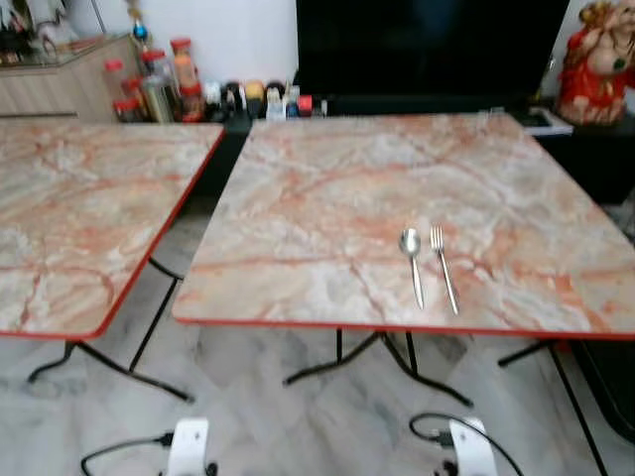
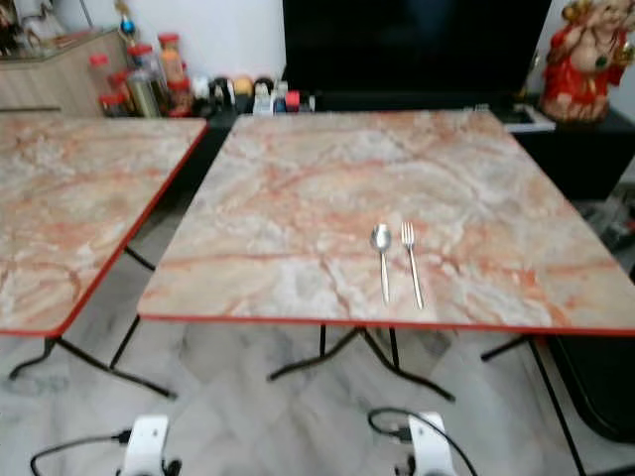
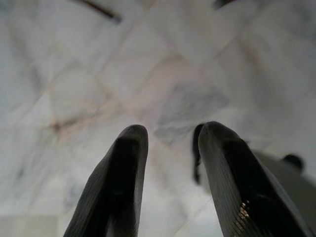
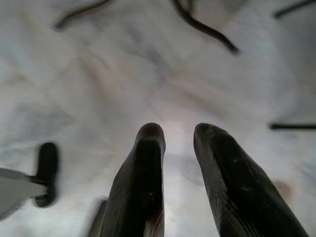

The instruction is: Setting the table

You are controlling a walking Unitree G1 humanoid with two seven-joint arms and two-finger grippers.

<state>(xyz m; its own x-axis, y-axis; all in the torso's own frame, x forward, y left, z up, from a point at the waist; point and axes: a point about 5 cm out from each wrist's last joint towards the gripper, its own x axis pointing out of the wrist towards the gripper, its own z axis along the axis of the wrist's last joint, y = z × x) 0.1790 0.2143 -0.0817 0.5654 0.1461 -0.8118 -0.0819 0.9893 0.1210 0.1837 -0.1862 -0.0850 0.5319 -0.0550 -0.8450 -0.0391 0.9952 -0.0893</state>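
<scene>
Left tool (image 3: 168,143) and right tool (image 4: 178,140) are hung low over the marble floor (image 3: 163,64), fingers parted a little, nothing held. On the right table (image 1: 327,188), a spoon (image 1: 412,260) and fork (image 1: 444,266) are laid side by side, just apart, near its front edge, toward the right corner.

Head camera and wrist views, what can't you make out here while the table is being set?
- Jars by the wall: too blurred and small to read labels.
- Red figurine: cut off by the right edge of the left eye view.
- Left table: its far side runs past the left edge.
- Left pincer and right pincer: fingers apart, hanging over blurred floor tiles.
- Spoon and fork: fine detail is soft.
</scene>
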